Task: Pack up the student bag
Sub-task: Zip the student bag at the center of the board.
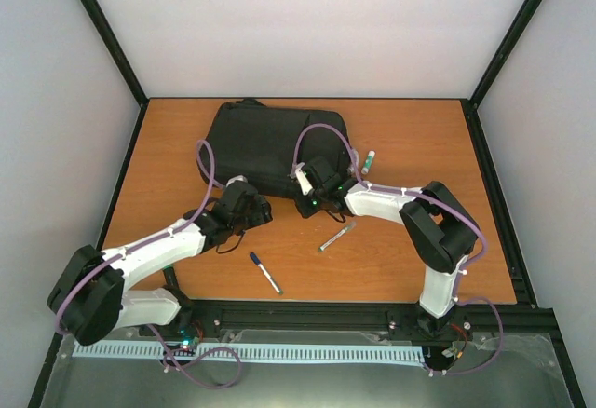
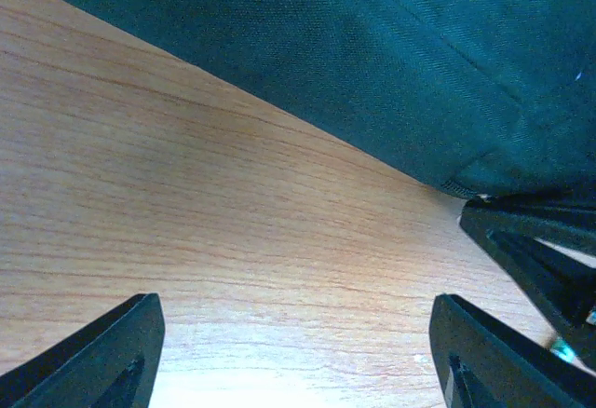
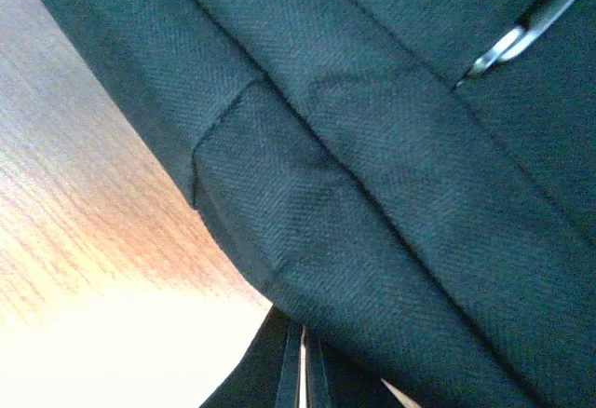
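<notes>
The student bag (image 1: 270, 142), a large black fabric backpack, lies flat at the back middle of the table. It fills the top of the left wrist view (image 2: 391, 63) and most of the right wrist view (image 3: 391, 175). My left gripper (image 1: 261, 210) sits low over bare wood just in front of the bag's near edge. It is open, with nothing between its fingers (image 2: 293, 333). My right gripper (image 1: 305, 201) is at the bag's near right corner. It is shut (image 3: 301, 352), with its tips right under the fabric edge. Whether any fabric is pinched is hidden.
A blue-capped pen (image 1: 265, 272) lies near the front middle of the table. A silvery pen (image 1: 336, 237) rests in front of the right gripper. A green-capped marker (image 1: 369, 160) lies right of the bag. A metal zipper pull (image 3: 507, 43) shows on the bag. Black frame rails border the table.
</notes>
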Robot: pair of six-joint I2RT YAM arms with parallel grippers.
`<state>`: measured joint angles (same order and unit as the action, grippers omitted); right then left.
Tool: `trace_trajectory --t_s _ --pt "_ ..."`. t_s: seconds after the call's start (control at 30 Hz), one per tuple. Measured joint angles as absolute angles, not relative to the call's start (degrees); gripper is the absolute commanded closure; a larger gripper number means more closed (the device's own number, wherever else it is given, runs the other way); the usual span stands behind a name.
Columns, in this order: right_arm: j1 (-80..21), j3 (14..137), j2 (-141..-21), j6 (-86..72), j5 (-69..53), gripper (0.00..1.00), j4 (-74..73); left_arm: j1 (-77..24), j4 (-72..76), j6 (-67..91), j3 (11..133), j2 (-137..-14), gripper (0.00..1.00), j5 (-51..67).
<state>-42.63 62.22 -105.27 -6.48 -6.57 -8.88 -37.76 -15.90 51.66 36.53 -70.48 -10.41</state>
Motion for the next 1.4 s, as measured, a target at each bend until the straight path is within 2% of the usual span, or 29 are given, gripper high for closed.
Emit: trace_trajectory --t_s 0.27,0.57,0.77,0.83,0.97,1.07,1.2,1.27,1.4 --pt "-42.6 62.2 -104.2 -4.5 -10.8 0.97 -11.0 -37.8 -9.6 59.7 35.4 -70.7 0.18 -8.2" --pt "-42.5 62.2 -104.1 -2.8 -12.8 0.97 -11.8 -37.7 -1.6 67.8 38.7 -82.3 0.27 -4.7" --pt "-42.5 62.2 -103.9 -2.3 -13.3 0.97 -12.1 -37.7 2.6 70.6 40.4 -85.6 0.24 -4.3" --pt "-42.5 62.2 -103.9 -2.3 -13.8 0.97 -12.2 -37.7 3.6 71.2 40.8 -86.3 0.26 -4.3" --pt "-42.5 62.2 -103.9 -2.3 -14.2 0.97 -12.2 -37.6 5.0 72.6 42.0 -88.4 0.36 -4.3" --pt "-42.5 62.2 -103.9 -2.2 -14.4 0.97 -12.2 -37.6 6.1 73.6 42.7 -90.2 0.56 -4.3" --pt "-42.5 62.1 -103.7 -1.8 -14.4 0.97 -12.2 -37.6 8.3 75.0 42.6 -91.0 0.87 -4.8" --pt "-42.4 62.1 -103.4 -1.5 -14.4 0.97 -12.2 -37.6 8.9 75.6 42.6 -91.0 0.99 -5.0" --pt "-41.8 62.1 -103.2 -0.8 -15.1 0.97 -12.7 -37.6 9.2 75.4 42.6 -91.0 0.99 -5.1"
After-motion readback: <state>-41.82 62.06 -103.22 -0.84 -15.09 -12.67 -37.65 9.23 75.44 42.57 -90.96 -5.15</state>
